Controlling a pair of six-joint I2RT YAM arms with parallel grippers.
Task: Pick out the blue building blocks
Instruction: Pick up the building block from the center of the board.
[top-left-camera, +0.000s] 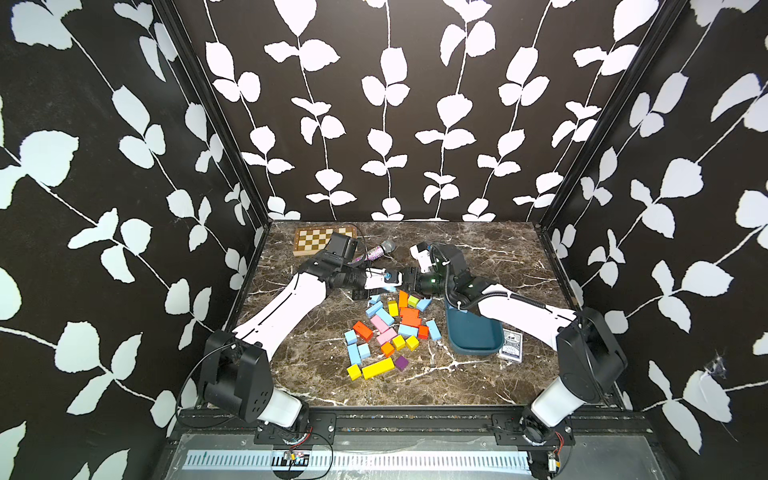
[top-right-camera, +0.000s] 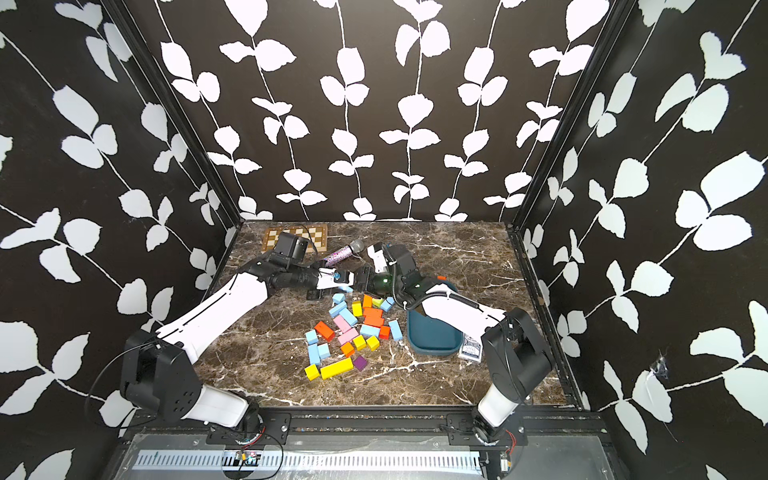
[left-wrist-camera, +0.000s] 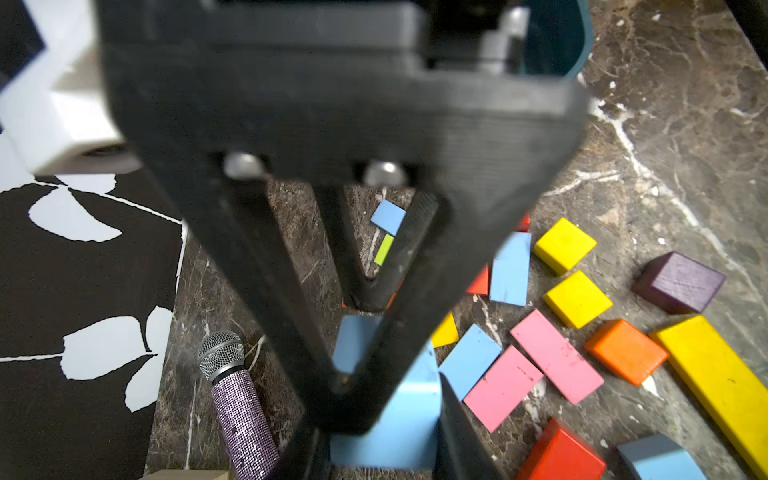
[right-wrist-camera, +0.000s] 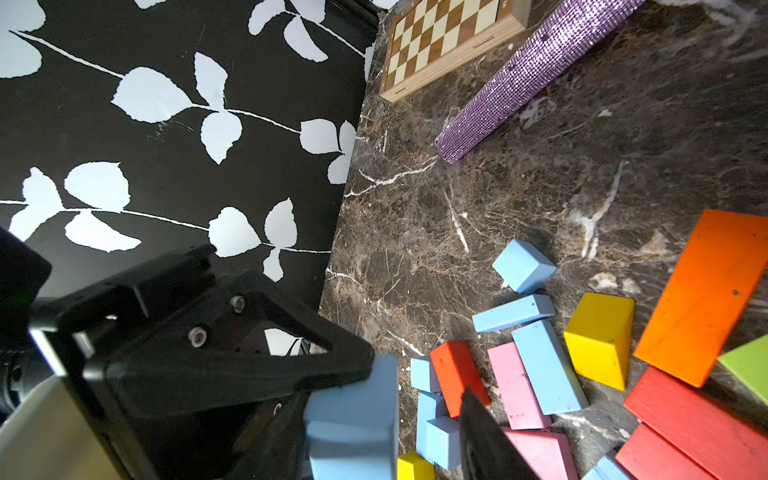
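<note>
1. Both arms meet nose to nose above the far edge of the block pile. The left tool (left-wrist-camera: 380, 440) is clamped on a blue bar (right-wrist-camera: 353, 419), fingers tight on its sides.
2. The right tool (top-left-camera: 399, 281) faces it head-on, with its jaws parted around the bar's free end. The one finger (right-wrist-camera: 484, 444) I can see stands off the bar, with worktop (right-wrist-camera: 519, 187) showing between them, so it grips nothing.
3. Here's what matters: the bar's long axis seems to run along the line from one tool to the other. It sticks out of the left tool straight towards the right one. This looks like a hand-over, and I'd say the right jaws need to close across the bar's narrow width, not its length.
4. Now the tray (top-left-camera: 478, 345). It lies on the right arm's side, partly under that arm's forearm and just beside the pile. The right arm is plainly the nearer one to it.
5. The other blue building blocks (top-left-camera: 384, 316) lie loose on the worktop between the two arms, mixed in with pink, yellow and orange ones. Their bars point every which way. In the part of the tray that shows, I see no block.
</note>
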